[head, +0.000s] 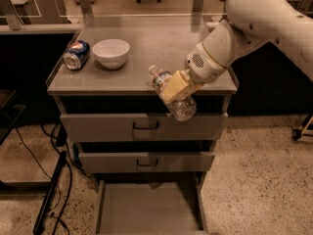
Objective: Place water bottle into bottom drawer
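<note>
The water bottle (183, 107) is clear ribbed plastic, tilted with its cap up and to the left, held in the air over the cabinet's front edge. My gripper (174, 88) is shut on the bottle's middle with its tan fingers (177, 86) across it, the white arm reaching in from the upper right. Far below, the bottom drawer (146, 208) stands pulled out, its flat grey floor bare.
A blue Pepsi can (76, 54) lies on its side at the left of the cabinet top (161, 45), with a white bowl (111, 53) beside it. Two upper drawers (142, 126) with dark handles are shut. Black cables (49, 190) run over the speckled floor at left.
</note>
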